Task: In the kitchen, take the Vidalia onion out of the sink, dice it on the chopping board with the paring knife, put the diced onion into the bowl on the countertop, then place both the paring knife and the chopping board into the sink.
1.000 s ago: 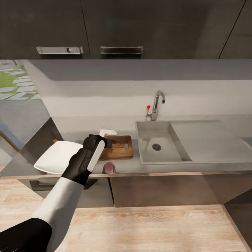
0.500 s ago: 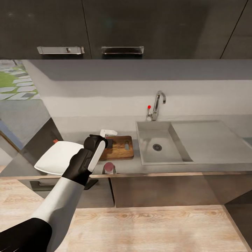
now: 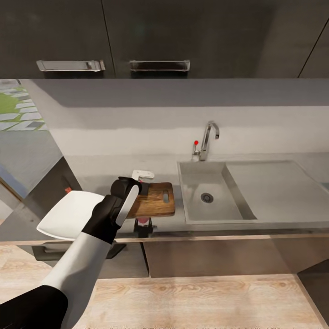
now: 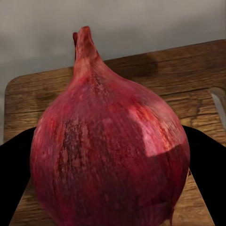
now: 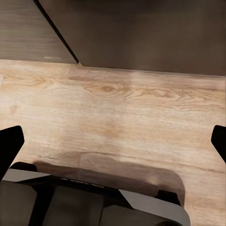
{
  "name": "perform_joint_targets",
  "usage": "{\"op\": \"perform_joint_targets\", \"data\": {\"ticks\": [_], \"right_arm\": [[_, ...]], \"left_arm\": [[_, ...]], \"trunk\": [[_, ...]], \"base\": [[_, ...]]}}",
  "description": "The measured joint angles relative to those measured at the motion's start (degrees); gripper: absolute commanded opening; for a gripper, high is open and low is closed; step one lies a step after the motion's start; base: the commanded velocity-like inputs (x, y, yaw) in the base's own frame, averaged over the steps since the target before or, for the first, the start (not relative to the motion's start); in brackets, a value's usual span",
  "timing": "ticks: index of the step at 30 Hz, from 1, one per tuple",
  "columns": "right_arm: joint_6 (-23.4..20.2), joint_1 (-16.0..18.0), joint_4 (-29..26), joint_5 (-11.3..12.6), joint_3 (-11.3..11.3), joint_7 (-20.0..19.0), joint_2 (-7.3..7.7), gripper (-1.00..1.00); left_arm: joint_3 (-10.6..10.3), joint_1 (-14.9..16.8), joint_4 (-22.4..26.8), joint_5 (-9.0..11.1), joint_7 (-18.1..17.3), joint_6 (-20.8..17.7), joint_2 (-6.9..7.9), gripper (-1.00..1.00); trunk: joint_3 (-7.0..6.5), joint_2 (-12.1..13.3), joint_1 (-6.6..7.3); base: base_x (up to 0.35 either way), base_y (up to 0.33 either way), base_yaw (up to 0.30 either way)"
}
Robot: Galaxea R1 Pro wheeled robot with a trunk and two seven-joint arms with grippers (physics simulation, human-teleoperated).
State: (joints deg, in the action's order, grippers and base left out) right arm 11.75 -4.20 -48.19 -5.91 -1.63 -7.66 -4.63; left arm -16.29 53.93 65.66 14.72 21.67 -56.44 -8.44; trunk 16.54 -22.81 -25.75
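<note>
Chopping board [image 4: 141, 84], left hand [image 4: 113, 155] apparently gripping onion [image 4: 110, 150]

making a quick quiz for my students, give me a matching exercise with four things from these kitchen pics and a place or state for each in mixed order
Things:
1. onion
2. chopping board
3. bowl
4. sink

Places or states:
A. holds nothing, drain bare
B. white, on the countertop left of the board
C. between the left gripper's fingers
D. flat on the countertop beside the sink

Pairs: 1-C, 2-D, 3-B, 4-A
</note>
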Motion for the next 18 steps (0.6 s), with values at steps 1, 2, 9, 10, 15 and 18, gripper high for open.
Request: {"op": "perform_joint_targets", "data": {"ticks": [1, 2, 9, 10, 15, 18], "right_arm": [[0.01, 0.0, -0.01, 0.0, 0.0, 0.01, 0.0, 1.0], [0.01, 0.0, 0.0, 0.0, 0.0, 0.01, 0.0, 1.0], [0.02, 0.0, 0.0, 0.0, 0.0, 0.02, 0.0, 1.0], [0.02, 0.0, -0.01, 0.0, 0.0, 0.02, 0.0, 1.0], [0.0, 0.0, -0.04, 0.0, 0.0, 0.02, 0.0, 1.0], [0.01, 0.0, -0.05, 0.0, 0.0, 0.02, 0.0, 1.0]], "left_arm": [[-0.06, -0.04, 0.02, 0.01, 0.0, 0.0, 0.0, -1.0], [-0.08, -0.05, 0.02, -0.01, 0.0, 0.0, 0.0, -1.0], [-0.16, -0.11, 0.05, -0.01, 0.0, 0.0, -0.01, -1.0], [-0.16, -0.11, 0.05, -0.01, 0.0, 0.0, -0.01, -1.0], [-0.16, -0.11, 0.05, -0.01, 0.0, 0.0, -0.01, -1.0], [-0.16, -0.11, 0.05, -0.01, 0.0, 0.0, -0.01, -1.0]], "trunk": [[0.08, 0.0, 0.0], [0.16, 0.0, 0.0], [0.79, 0.0, 0.0], [0.88, 0.0, 0.0], [1.35, 0.0, 0.0], [1.62, 0.0, 0.0]], "base": [[0.004, 0.0, 0.0], [0.002, 0.0, 0.0], [0.0, 0.0, 0.0], [0.0, 0.0, 0.0], [0.0, 0.0, 0.0], [0.0, 0.0, 0.0]]}}
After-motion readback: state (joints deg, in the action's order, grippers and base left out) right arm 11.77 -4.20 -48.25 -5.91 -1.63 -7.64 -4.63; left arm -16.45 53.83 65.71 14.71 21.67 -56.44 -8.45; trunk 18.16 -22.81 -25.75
